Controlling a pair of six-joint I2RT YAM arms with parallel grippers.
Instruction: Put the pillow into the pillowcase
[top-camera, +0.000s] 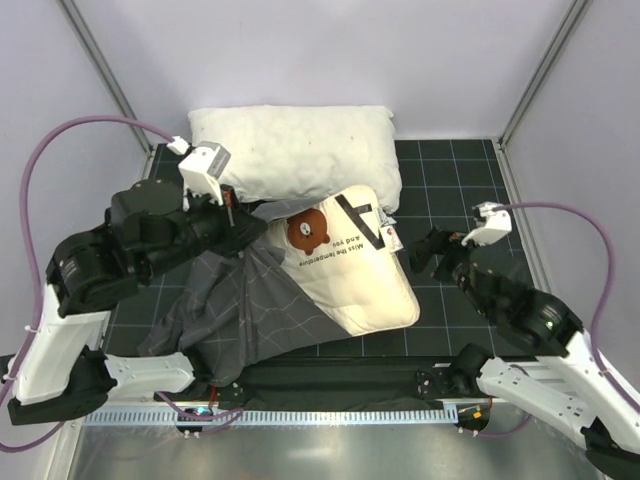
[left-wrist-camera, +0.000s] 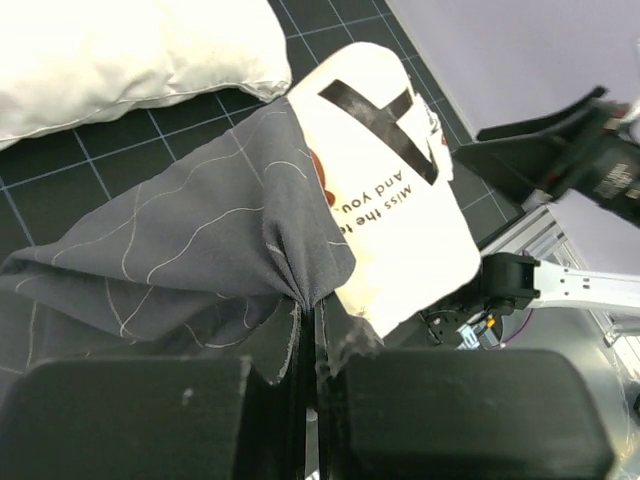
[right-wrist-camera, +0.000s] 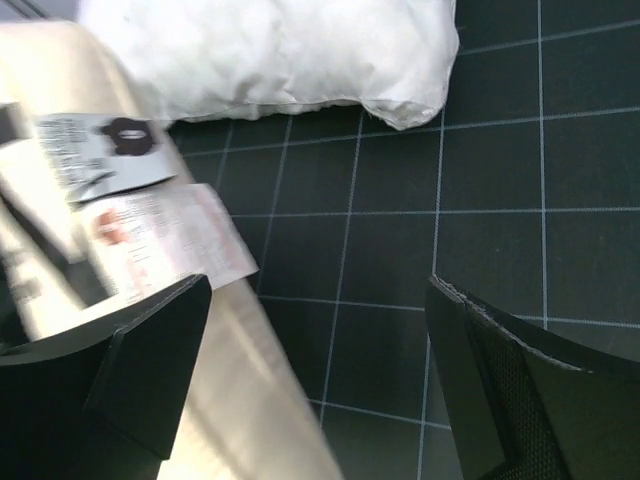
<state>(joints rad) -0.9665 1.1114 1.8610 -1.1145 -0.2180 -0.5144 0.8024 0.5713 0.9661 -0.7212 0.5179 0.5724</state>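
The cream pillow (top-camera: 360, 275) with its bear-face print (top-camera: 308, 232) lies tilted at the middle of the mat. Its left edge is covered by the dark grey gridded pillowcase (top-camera: 245, 310). My left gripper (top-camera: 240, 218) is shut on a bunched edge of the pillowcase (left-wrist-camera: 190, 230), lifted beside the pillow (left-wrist-camera: 400, 210); the fabric is pinched between the fingertips of this gripper (left-wrist-camera: 315, 305). My right gripper (top-camera: 428, 252) stands open just right of the pillow. In its wrist view the right gripper (right-wrist-camera: 320, 300) holds nothing, with the pillow (right-wrist-camera: 230, 400) and its paper tags (right-wrist-camera: 160, 240) by the left finger.
A larger plain white pillow (top-camera: 295, 150) lies along the back of the black gridded mat (top-camera: 450, 200), touching the cream pillow's top corner. A metal rail (top-camera: 300, 415) runs along the near edge. Frame posts stand at the back corners.
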